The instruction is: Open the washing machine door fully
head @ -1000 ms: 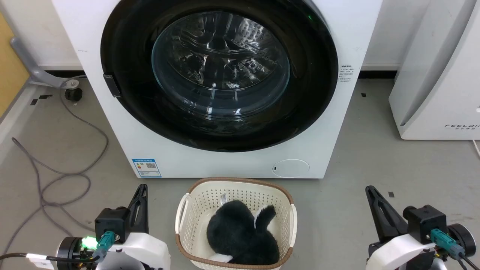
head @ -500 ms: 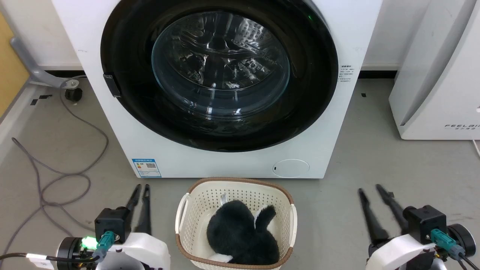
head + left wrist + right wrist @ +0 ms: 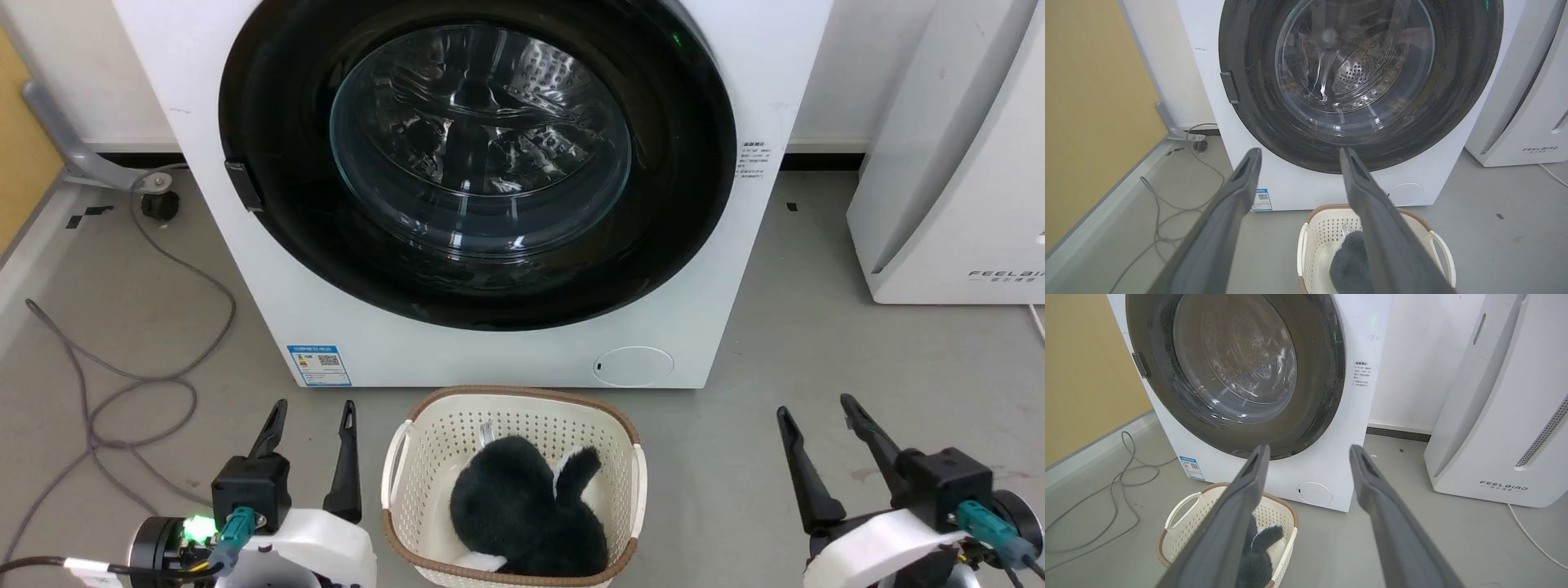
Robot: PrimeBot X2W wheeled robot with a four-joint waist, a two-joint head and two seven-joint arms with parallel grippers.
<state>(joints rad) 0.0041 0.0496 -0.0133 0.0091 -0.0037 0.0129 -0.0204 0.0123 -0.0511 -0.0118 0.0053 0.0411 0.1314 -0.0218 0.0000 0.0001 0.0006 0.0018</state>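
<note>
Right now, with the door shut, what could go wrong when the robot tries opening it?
The basket sits before the washing machine, between the open left gripper and right gripper; rolling closer could knock it. The washing machine door is smooth and glossy with no clear handle showing, so fingers might slip off.

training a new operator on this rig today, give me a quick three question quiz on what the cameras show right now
1. True or false: the washing machine door sits closed against the washing machine.
2. The basket holding the dark furry toy stands: A) directly in front of the machine B) on top of the machine C) inside the drum
3. Fill in: the left gripper and right gripper both have their jaws ___, holding nothing.
Key: 1 true; 2 A; 3 open
</note>
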